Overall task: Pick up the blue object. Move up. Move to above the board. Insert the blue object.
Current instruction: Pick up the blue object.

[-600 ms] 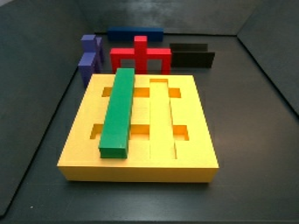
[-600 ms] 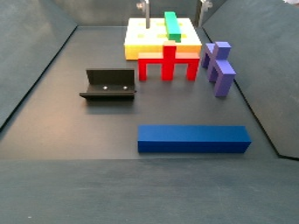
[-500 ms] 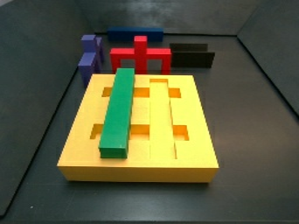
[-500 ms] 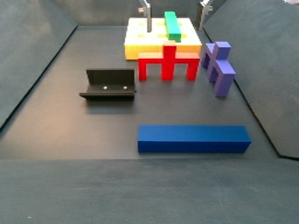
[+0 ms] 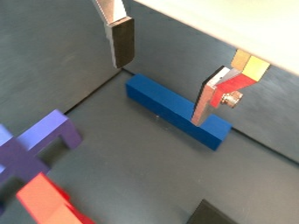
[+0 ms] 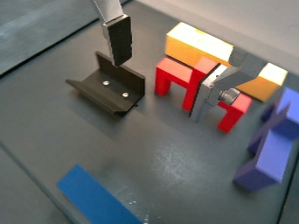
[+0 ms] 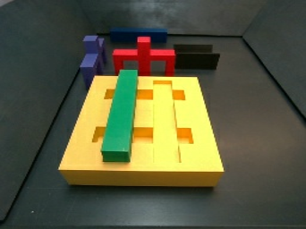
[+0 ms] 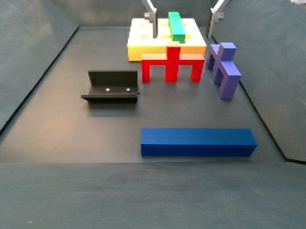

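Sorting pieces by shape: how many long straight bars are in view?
2. The blue object lies flat on the floor near the wall, untouched. The green bar sits in a groove of the board. The hand hovers above the floor, open and empty.

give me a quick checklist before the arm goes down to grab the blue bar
1. End effector empty, fingers apart: ok.
2. Blue bar lying flat on the floor, nothing touching it: ok.
3. End effector lined up over the bar: not yet; a side view shows its fingers high above the floor.
4. Fixture apart from the bar: ok.
5. Free groove beside the green bar on the board: ok.
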